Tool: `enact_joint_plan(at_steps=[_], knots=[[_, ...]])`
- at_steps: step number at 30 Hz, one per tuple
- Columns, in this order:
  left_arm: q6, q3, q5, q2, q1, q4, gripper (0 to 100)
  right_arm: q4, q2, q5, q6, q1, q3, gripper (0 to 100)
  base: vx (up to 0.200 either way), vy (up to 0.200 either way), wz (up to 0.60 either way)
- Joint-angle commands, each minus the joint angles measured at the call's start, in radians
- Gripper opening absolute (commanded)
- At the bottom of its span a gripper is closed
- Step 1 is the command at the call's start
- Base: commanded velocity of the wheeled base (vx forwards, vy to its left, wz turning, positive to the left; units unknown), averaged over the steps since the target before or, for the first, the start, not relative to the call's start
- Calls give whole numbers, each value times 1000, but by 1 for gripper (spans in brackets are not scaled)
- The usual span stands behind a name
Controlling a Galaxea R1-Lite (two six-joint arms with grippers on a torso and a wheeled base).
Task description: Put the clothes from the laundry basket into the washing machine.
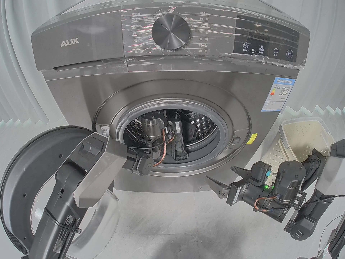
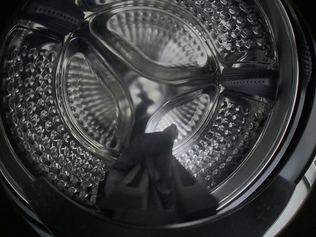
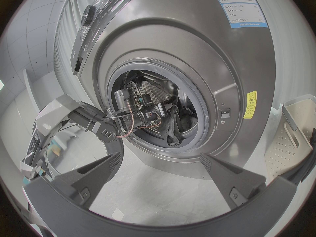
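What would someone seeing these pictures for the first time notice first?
The grey washing machine fills the middle, its round door swung open on the left. The left arm ends inside the drum, beside a dark garment hanging at the mouth. The open right hand hovers low, near the pale laundry basket.

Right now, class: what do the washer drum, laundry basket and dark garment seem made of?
Drum: likely stainless steel, polished; mirror glints on embossed dimples. Laundry basket: seemingly moulded plastic, matte cream, perforated. Garment: soft dark fabric, limp folds; weave unclear.
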Motion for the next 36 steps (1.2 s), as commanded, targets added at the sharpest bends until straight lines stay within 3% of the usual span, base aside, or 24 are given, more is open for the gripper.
enact_joint_plan(at_steps=[1, 5, 11, 26, 27, 36], knots=[[-7, 25, 3, 8, -1, 2, 100, -1, 2, 0, 0, 0, 0, 100, 0, 0, 0], [-3, 155, 3, -38, -12, 5, 100, -1, 2, 0, 0, 0, 0, 100, 0, 0, 0], [3, 299, -36, -70, -36, 7, 100, -1, 2, 0, 0, 3, 0, 100, 0, 0, 0], [26, 278, -47, 5, -38, 8, 100, -1, 2, 0, 2, 1, -4, 100, 0, 0, 0], [26, 278, -47, 7, -38, 10, 0, -1, 2, 0, 2, 1, -4, 100, 0, 0, 0], [19, 187, -33, 10, -27, 5, 0, -1, 0, 0, 2, 3, -3, 100, 0, 0, 0]])
